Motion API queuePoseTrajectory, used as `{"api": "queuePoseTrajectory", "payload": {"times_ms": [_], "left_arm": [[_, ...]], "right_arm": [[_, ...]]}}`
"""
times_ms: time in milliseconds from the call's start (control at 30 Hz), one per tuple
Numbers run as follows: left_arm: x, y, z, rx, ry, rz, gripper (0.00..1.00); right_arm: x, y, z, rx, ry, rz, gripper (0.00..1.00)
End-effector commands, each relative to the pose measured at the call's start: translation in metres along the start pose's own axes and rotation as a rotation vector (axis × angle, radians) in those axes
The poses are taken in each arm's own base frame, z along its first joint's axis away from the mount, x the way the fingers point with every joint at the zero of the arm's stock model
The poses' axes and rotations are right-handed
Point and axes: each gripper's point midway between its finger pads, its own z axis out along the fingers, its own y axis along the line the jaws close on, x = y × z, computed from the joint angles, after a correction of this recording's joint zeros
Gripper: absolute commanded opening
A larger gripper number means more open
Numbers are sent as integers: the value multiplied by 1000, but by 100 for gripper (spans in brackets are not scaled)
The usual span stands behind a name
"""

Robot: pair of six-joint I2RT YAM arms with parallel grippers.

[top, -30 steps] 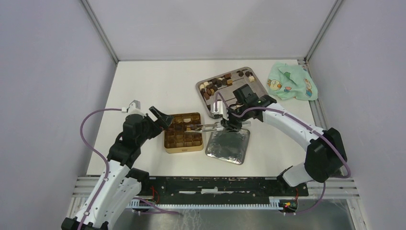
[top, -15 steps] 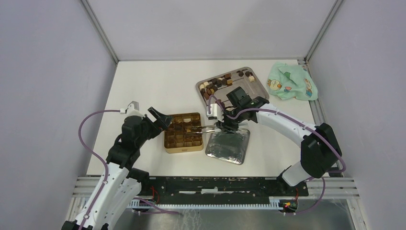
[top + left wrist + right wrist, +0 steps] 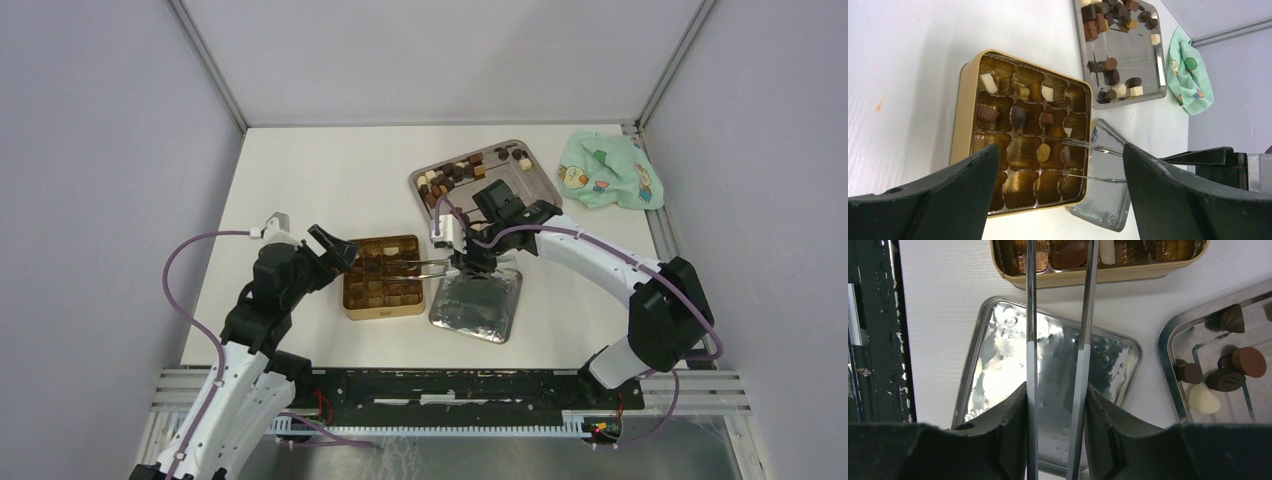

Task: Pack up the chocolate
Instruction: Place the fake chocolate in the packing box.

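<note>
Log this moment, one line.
right gripper: shut on tongs | tong tips: apart over gold tin | left gripper: open | chocolate: some in tin

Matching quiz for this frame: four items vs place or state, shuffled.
Items:
1. tongs
2. gold tin
3. green cloth
4. left gripper

Place or state:
A. far right corner of the table
B. open, empty
C. partly filled with chocolate
D. held by the right gripper, tips over the tin

Pairs: 1-D, 2-C, 3-A, 4-B

arms [image 3: 600,262] 2 | tongs [image 3: 425,266] 1 | gold tin [image 3: 383,311] 1 | silver trays [image 3: 478,312] 2 | cloth [image 3: 607,170] 1 | chocolates [image 3: 455,172] many, uncounted
</note>
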Motion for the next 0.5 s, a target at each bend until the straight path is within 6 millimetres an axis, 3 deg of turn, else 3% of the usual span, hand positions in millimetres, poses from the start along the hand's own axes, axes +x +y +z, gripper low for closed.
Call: {"api": "queuePoseTrajectory", "payload": {"times_ms": [0,233,467], "left_arm": [[-5,-5,-3,13,-22,-39,96],[-6,-7,-5,22,-27,-46,96],[-5,-7,-4,21,-24,-49,97]], "right_arm": [[-38,-8,-20,20,-115,-38,43],[-39,-24,-44,37,-196,20,43],[-8,-81,-81,204,-228,171,43]]}}
